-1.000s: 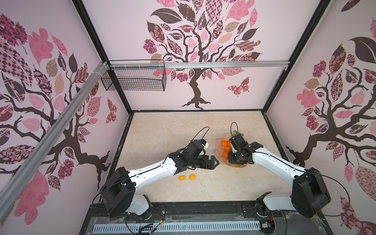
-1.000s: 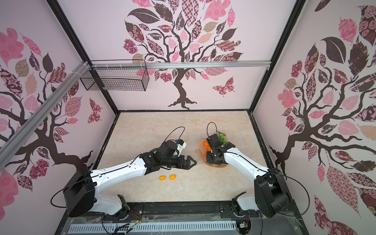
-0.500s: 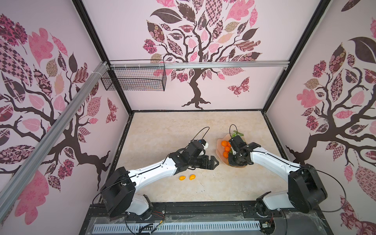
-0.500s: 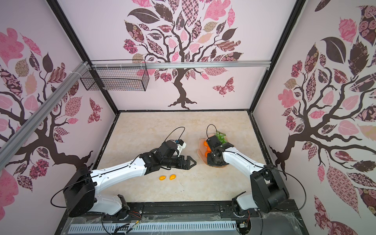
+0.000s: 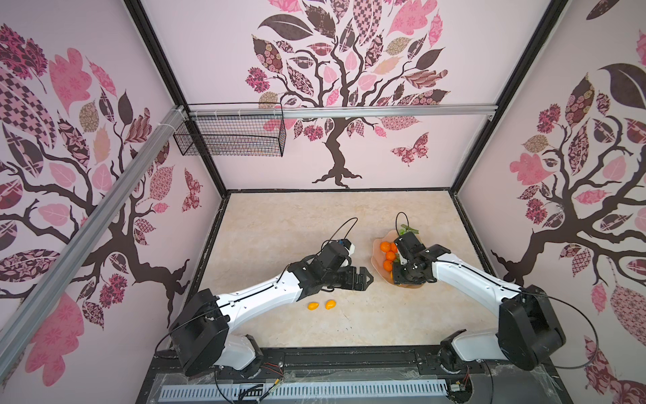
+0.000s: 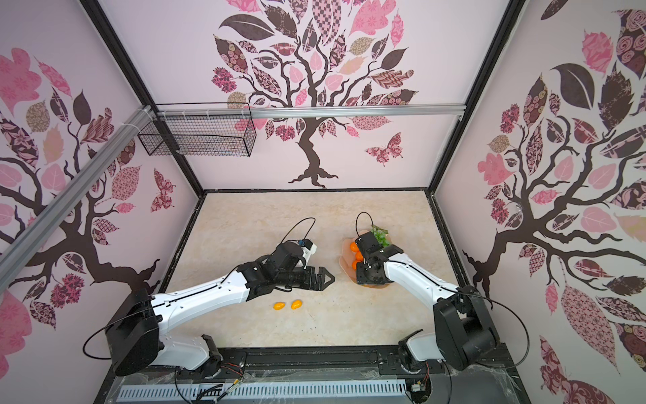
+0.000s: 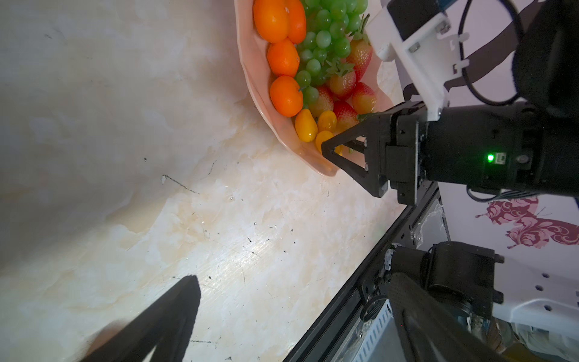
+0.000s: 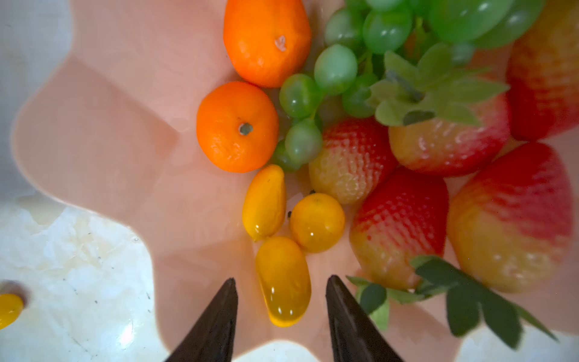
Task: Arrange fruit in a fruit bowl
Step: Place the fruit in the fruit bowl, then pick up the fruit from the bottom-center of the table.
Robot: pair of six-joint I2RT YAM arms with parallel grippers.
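Note:
The peach-pink scalloped fruit bowl (image 5: pixel 377 260) (image 6: pixel 346 261) sits at the table's right. It holds four tangerines (image 5: pixel 388 256), a green grape bunch (image 7: pixel 326 37), several strawberries (image 8: pixel 398 225) and three small yellow ovals. My right gripper (image 8: pixel 281 280) (image 7: pixel 327 149) hangs open over the bowl's near rim. One yellow oval (image 8: pixel 283 275) lies loose in the bowl between its fingertips, touching neither. Two more yellow ovals (image 5: pixel 313 306) (image 5: pixel 330 304) lie on the table by the left forearm. My left gripper (image 5: pixel 367 278) (image 6: pixel 328 278) is open and empty, pointing at the bowl from its left.
A black wire mesh basket (image 5: pixel 230 136) hangs high on the rail at the back left. Patterned walls close in three sides, and a black frame rail (image 5: pixel 349 353) runs along the table's front. The left arm (image 5: pixel 265 293) stretches across the table's middle.
The right gripper has opened over the bowl and let go of the yellow oval, which now lies in the bowl. The left arm has not moved.

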